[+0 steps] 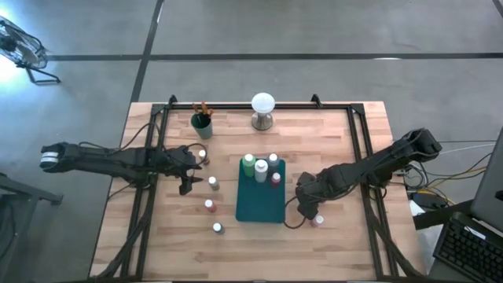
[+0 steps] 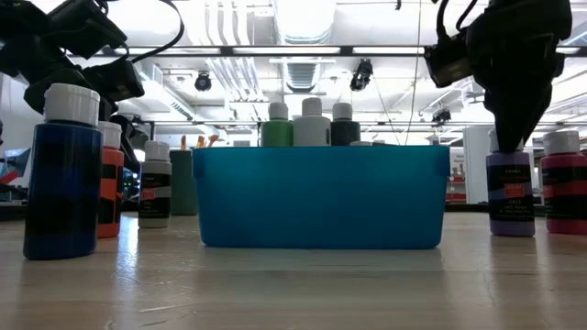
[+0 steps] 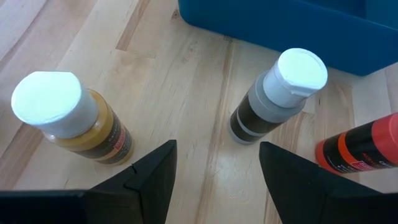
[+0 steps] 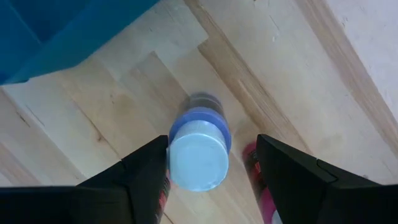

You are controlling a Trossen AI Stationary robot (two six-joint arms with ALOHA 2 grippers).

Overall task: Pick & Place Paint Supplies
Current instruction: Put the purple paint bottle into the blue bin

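Right gripper [image 4: 211, 168] stood over a purple bottle [image 4: 200, 149] beside the teal tray [image 1: 261, 206], fingers spread either side of its cap, not clamped. Left gripper [image 3: 214, 171] hung wide open above the table [image 1: 157, 244], among the loose bottles left of the tray.

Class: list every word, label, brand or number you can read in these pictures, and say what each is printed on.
No text here can be read.
Purple bottle: label print too small to read.
Red bottle: label blurred.
Orange bottle: white print on a dark label, too blurred.
Yellow bottle: label print blurred.
Teal tray: no print visible.
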